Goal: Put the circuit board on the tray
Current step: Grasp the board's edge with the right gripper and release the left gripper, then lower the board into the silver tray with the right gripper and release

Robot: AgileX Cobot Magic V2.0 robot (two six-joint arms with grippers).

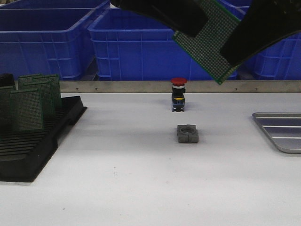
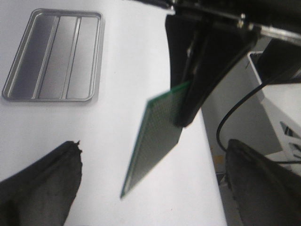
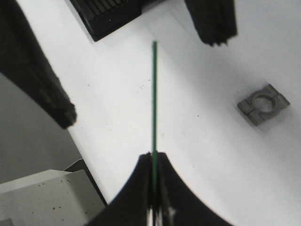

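My right gripper [image 3: 154, 157] is shut on the edge of a green perforated circuit board [image 1: 207, 42] and holds it high above the table, tilted. The board shows edge-on in the right wrist view [image 3: 154, 94] and slanted in the left wrist view [image 2: 155, 141]. My left gripper [image 2: 153, 155] is open, with its fingers spread wide on either side of the board and not touching it. The silver-grey ridged tray [image 1: 277, 132] lies empty at the table's right edge; it also shows in the left wrist view [image 2: 51, 56].
A black slotted rack [image 1: 33, 141] with several green boards stands at the left. A red push button [image 1: 178, 94] and a grey clamp block [image 1: 187, 133] sit mid-table. Blue crates [image 1: 131, 42] line the back.
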